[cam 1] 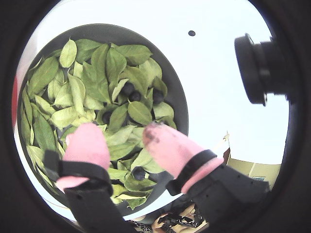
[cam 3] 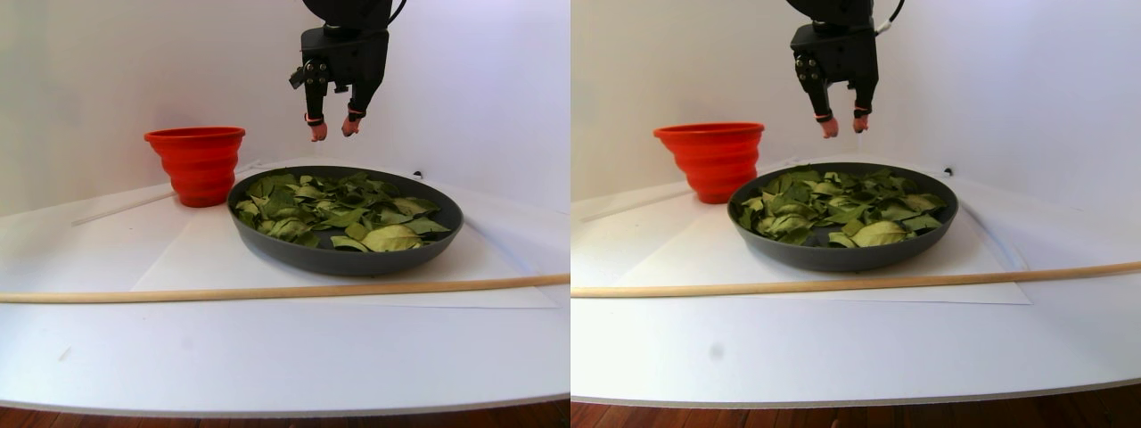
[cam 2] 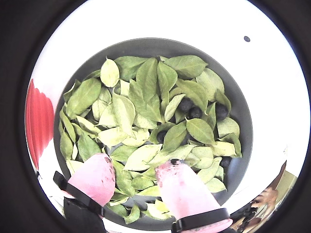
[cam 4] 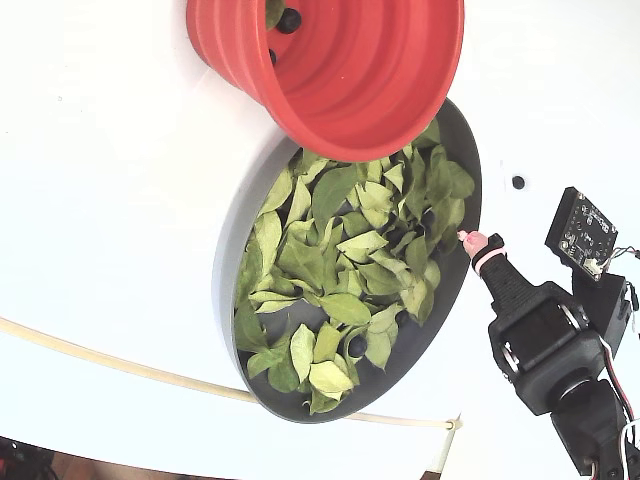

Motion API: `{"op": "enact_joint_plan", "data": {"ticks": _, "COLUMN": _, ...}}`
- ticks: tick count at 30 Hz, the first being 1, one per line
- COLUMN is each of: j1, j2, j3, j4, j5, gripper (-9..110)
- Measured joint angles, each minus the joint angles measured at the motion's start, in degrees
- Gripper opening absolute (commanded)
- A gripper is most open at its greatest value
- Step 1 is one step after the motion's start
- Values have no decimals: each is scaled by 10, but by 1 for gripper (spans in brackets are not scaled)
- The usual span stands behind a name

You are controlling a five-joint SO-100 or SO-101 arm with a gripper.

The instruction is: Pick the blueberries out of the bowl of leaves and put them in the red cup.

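the bowl (cam 3: 348, 259) is the biggest thing, sitting on the white table (cam 3: 267, 357) and full of green leaves (cam 2: 146, 116). the red cup (cam 3: 196, 165) stands just beside the bowl, close by so a berry has a short trip. the gripper (cam 3: 331, 130) hangs high over the bowl with its pink fingers (cam 1: 167, 145) apart and nothing in them, likely picking a spot. a few blueberries (cam 2: 195, 112) sit together in the bowl between the leaves. more may hide under leaves. the stereo pair view shows no berries at all.
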Motion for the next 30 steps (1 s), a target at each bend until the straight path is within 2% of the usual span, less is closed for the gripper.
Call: {"op": "enact_joint_plan", "data": {"ticks": 30, "j1": 52, "j2": -138, "j3": -87, "j4": -26, "j5": -5, "gripper": 15}}
